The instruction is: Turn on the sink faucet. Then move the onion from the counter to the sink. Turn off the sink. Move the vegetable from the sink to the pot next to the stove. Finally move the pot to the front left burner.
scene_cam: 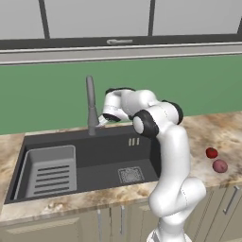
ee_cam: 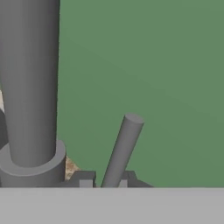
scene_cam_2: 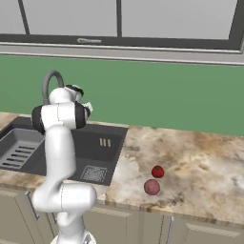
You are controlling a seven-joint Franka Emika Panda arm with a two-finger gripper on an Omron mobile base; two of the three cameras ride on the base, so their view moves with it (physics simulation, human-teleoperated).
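The sink faucet (scene_cam: 90,101) (scene_cam_2: 47,81) stands behind the dark sink (scene_cam: 94,156) (scene_cam_2: 28,125). My gripper (scene_cam: 100,122) (scene_cam_2: 88,107) is at the faucet's base on its right side, open and holding nothing. In the hand view the faucet column (ee_cam: 28,87) fills the left, and its thin lever (ee_cam: 124,144) rises slanted just past my gripper (ee_cam: 106,180). The onion (scene_cam: 220,166) (scene_cam_2: 151,187), a dull reddish ball, lies on the counter (scene_cam: 222,132) (scene_cam_2: 200,162) right of the sink. The pot and the stove are out of view.
A smaller bright red round thing (scene_cam: 211,152) (scene_cam_2: 157,171) lies just behind the onion. In the sink are a slotted tray insert (scene_cam: 49,172) (scene_cam_2: 19,147) at left and a drain grate (scene_cam: 130,175) (scene_cam_2: 94,174). A green wall stands close behind the faucet.
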